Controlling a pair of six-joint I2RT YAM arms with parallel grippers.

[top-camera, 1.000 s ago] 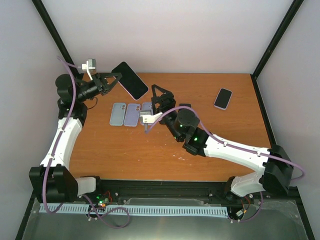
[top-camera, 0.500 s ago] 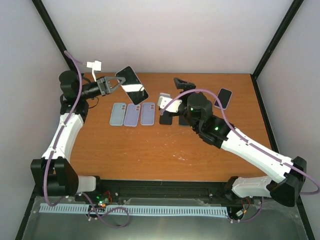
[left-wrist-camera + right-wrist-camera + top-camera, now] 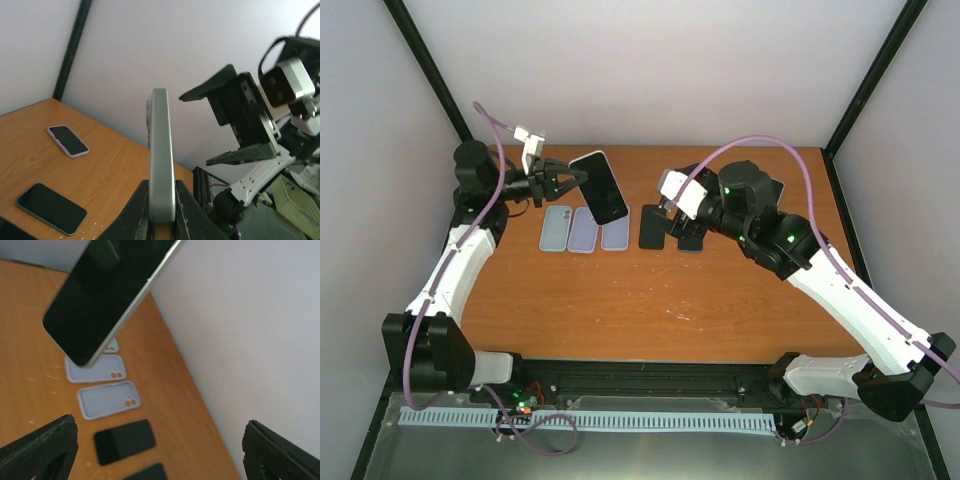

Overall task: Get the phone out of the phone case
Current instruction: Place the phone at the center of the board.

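Observation:
My left gripper (image 3: pixel 572 181) is shut on the upper end of a phone in a pale grey-green case (image 3: pixel 601 187) and holds it tilted in the air above the row of cases. In the left wrist view the cased phone (image 3: pixel 161 150) stands edge-on, clamped between both fingers (image 3: pixel 141 212). My right gripper (image 3: pixel 670 212) is wide open and empty, raised to the right of the held phone and facing it. The right wrist view shows the phone's dark screen (image 3: pixel 102 295) up ahead, apart from my open fingers (image 3: pixel 40 450).
Three empty pale cases (image 3: pixel 584 230) lie in a row under the held phone. Two bare dark phones (image 3: pixel 652 232) lie to their right. Another phone in a white case (image 3: pixel 68 140) lies towards the back right. White walls and black frame posts enclose the table.
My left arm has swung the cased phone rightward over the cases. My right arm has moved right, away from the cases, turning its open gripper towards the phone.

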